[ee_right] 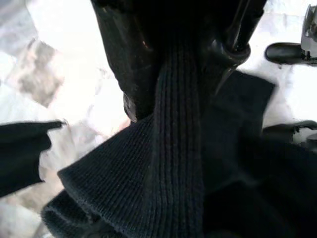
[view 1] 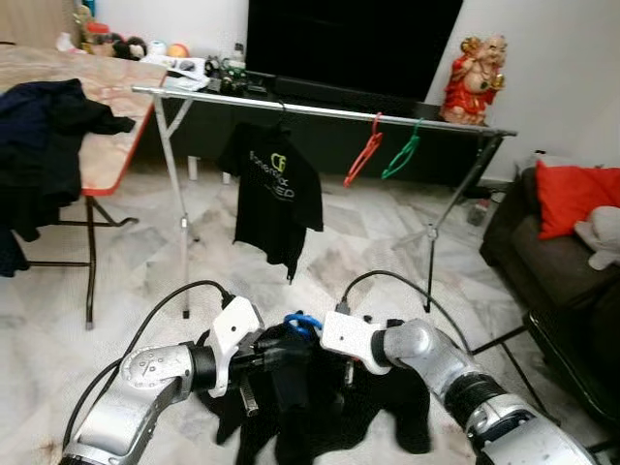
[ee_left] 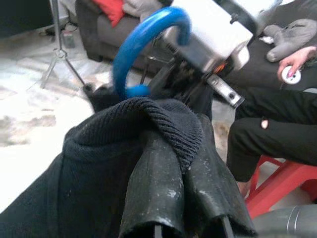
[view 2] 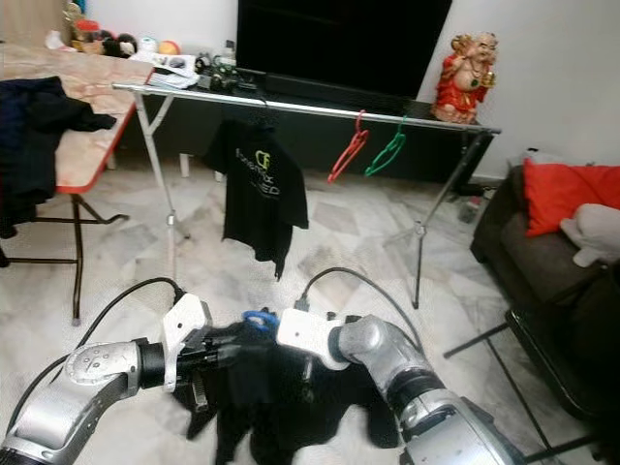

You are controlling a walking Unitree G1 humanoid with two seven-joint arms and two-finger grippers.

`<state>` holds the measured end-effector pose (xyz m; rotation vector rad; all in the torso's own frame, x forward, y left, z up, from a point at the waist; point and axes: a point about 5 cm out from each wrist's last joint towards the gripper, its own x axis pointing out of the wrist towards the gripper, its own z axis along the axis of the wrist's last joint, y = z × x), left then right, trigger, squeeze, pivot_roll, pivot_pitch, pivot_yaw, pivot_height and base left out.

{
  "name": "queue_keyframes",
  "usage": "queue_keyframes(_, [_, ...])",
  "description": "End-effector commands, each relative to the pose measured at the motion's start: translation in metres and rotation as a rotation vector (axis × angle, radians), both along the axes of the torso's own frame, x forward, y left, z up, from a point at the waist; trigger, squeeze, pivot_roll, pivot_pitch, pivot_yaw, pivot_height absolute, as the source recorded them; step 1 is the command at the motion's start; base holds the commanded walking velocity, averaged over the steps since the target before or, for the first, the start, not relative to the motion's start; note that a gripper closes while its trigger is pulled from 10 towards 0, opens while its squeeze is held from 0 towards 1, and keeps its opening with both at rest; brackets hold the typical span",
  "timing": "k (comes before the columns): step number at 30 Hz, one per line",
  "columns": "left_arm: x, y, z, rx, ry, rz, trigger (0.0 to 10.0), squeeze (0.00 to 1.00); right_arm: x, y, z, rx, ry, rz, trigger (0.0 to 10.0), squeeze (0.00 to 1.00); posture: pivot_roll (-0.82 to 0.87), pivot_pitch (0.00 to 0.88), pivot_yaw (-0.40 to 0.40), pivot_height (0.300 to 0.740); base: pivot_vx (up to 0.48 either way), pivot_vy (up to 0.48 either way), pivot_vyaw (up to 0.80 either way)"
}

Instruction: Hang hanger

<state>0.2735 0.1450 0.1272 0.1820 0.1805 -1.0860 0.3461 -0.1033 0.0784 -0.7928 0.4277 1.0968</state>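
Note:
A black knit garment [view 1: 320,417] hangs between my two grippers low over the marble floor, on a blue hanger whose hook [view 1: 302,322] sticks up between them. My left gripper [view 1: 281,356] is shut on the ribbed collar [ee_left: 163,119], just under the blue hook [ee_left: 143,44]. My right gripper [view 1: 331,372] is shut on a ribbed fold of the same garment [ee_right: 178,148], its fingers [ee_right: 124,64] buried in the cloth. Beyond stands a metal clothes rack [view 1: 320,111] carrying a black T-shirt [view 1: 276,194], a red hanger [view 1: 363,155] and a green hanger [view 1: 400,157].
A folding table [view 1: 107,165] with dark clothes [view 1: 39,145] stands at the left. A dark sofa [view 1: 552,252] with a red cushion [view 1: 576,194] is at the right. A TV [view 1: 349,44] fills the back wall. A person in black trousers [ee_left: 277,129] sits close by on a red stool [ee_left: 282,183].

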Motion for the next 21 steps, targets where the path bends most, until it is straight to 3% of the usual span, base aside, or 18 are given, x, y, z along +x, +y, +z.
queue_keyframes(1, [0.001, -0.009, 0.01, -0.03, -0.032, -0.032, 0.0, 0.0, 0.003, -0.003, 0.003, 0.008, -0.011, -0.027, 0.0, 0.0, 0.23, 0.0, -0.191, 0.74, 0.0, 0.0, 0.0])
queue_keyframes(4, [-0.003, -0.011, 0.013, -0.028, -0.019, -0.055, 0.0, 0.0, 0.003, 0.003, 0.002, 0.019, -0.017, -0.043, 0.0, 0.0, 0.23, 0.0, -0.189, 0.74, 0.0, 0.0, 0.0])
queue_keyframes(5, [-0.009, -0.01, 0.008, 0.011, 0.006, -0.084, 0.0, 0.0, 0.004, 0.006, 0.003, 0.039, -0.029, -0.067, 0.0, 0.0, 0.24, 0.0, -0.188, 0.74, 0.0, 0.0, 0.0])
queue_keyframes(6, [-0.019, -0.007, -0.002, 0.088, 0.06, -0.122, 0.9, 0.0, 0.007, 0.01, 0.005, 0.067, -0.047, -0.106, 0.0, 0.0, 0.24, 0.0, -0.189, 0.74, 0.0, 0.0, 0.0])
queue_keyframes(7, [-0.024, -0.006, -0.006, 0.119, 0.076, -0.138, 4.4, 0.01, 0.008, 0.012, 0.007, 0.085, -0.047, -0.122, 0.0, 0.0, 0.24, 0.0, -0.189, 0.74, 0.0, 0.0, 0.0])
queue_keyframes(8, [-0.028, -0.007, -0.009, 0.124, 0.09, -0.151, 5.8, 0.58, 0.009, 0.013, 0.008, 0.104, -0.048, -0.139, 0.0, 0.0, 0.24, 0.0, -0.19, 0.74, 0.0, 0.0, 0.0])
queue_keyframes(9, [-0.029, -0.008, -0.008, 0.113, 0.095, -0.157, 5.9, 0.8, 0.01, 0.014, 0.008, 0.11, -0.054, -0.151, 0.0, 0.0, 0.24, 0.0, -0.19, 0.74, 0.0, 0.0, 0.0])
queue_keyframes(10, [-0.029, -0.009, -0.007, 0.103, 0.097, -0.16, 5.9, 0.8, 0.01, 0.014, 0.009, 0.112, -0.058, -0.158, 0.0, 0.0, 0.24, 0.0, -0.19, 0.74, 0.0, 0.0, 0.0])
queue_keyframes(11, [-0.031, -0.011, -0.006, 0.093, 0.098, -0.172, 6.6, 1.0, 0.01, 0.015, 0.009, 0.113, -0.066, -0.167, 0.0, 0.0, 0.24, 0.0, -0.192, 0.74, 0.0, 0.0, 0.0])
queue_keyframes(12, [-0.033, -0.014, -0.006, 0.092, 0.101, -0.192, 8.8, 1.0, 0.011, 0.016, 0.009, 0.124, -0.066, -0.184, 0.0, 0.0, 0.25, 0.0, -0.191, 0.74, 0.0, 0.0, 0.0])
queue_keyframes(14, [-0.035, -0.018, -0.007, 0.094, 0.104, -0.214, 9.0, 1.0, 0.011, 0.018, 0.008, 0.14, -0.063, -0.204, 0.0, 0.0, 0.25, 0.0, -0.19, 0.74, 0.0, 0.0, 0.0])
queue_keyframes(15, [-0.035, -0.021, -0.008, 0.099, 0.106, -0.22, 10.0, 1.0, 0.011, 0.021, 0.009, 0.164, -0.06, -0.213, 0.0, 0.0, 0.25, 0.0, -0.19, 0.74, 0.0, 0.0, 0.0])
queue_keyframes(21, [-0.04, -0.023, -0.007, 0.103, 0.12, -0.24, 10.0, 1.0, 0.013, 0.023, 0.011, 0.206, -0.076, -0.264, 0.0, 0.0, 0.25, 0.0, -0.187, 0.74, 0.0, 0.0, 0.0])
